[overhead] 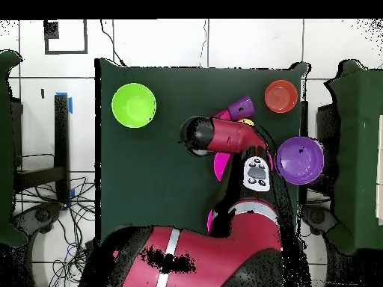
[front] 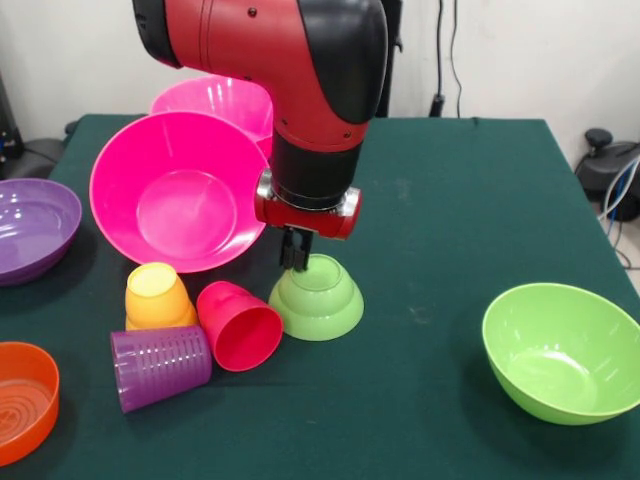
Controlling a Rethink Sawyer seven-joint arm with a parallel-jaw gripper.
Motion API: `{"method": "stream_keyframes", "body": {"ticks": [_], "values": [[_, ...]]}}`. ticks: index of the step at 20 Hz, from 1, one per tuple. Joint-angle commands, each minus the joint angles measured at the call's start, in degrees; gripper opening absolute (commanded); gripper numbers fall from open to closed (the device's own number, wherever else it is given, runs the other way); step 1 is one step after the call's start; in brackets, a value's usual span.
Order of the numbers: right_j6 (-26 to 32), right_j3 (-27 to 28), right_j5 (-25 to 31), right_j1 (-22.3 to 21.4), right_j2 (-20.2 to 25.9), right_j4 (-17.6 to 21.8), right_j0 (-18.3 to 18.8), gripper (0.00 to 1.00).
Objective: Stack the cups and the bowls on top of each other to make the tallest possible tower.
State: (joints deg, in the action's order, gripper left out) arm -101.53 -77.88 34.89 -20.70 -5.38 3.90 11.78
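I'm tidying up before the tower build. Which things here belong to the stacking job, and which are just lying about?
Job: front pink bowl, rear pink bowl, purple bowl, orange bowl, lime bowl, upturned small green bowl, yellow cup, red cup, purple cup.

Lying about: wall cables, black gear at the front view's right edge.

Red-and-black Sawyer arm (front: 300,90)
Glossy red shell, black elbow cap, black wrist sleeve, red collar with silver bolts, grey button panel (overhead: 256,173) on the forearm
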Motion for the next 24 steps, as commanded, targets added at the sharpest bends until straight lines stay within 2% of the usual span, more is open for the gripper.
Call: {"method": "stream_keyframes", "body": {"ticks": [1, 4, 6, 9, 11, 17, 20, 22, 23, 24], "values": [[-0.44, -2.81, -1.84, -1.85, 3.24, 3.25, 1.93, 0.00], [-1.10, -2.84, -3.10, -1.44, 2.89, 3.55, 1.83, 0.00], [-0.81, -3.61, -1.26, -3.53, 2.83, 3.07, 1.74, 0.00], [-0.35, -4.46, 5.10, -8.63, 2.38, 1.65, 0.69, 0.00], [-0.36, -4.38, 8.26, -10.43, 2.14, 1.07, 0.11, 0.00], [-1.16, -3.39, 12.13, -11.86, 1.09, 1.65, -1.14, 0.00], [-1.28, -3.39, 12.83, -12.35, 1.06, 1.76, -1.11, 0.00], [-1.38, -4.21, 11.30, -12.60, 1.29, 1.88, -0.70, 0.00], [-0.70, -4.66, 11.79, -12.61, 1.72, 2.07, -0.26, 1.00], [-0.94, -5.23, 10.69, -12.71, 1.82, 1.99, -0.06, 1.00]]}}
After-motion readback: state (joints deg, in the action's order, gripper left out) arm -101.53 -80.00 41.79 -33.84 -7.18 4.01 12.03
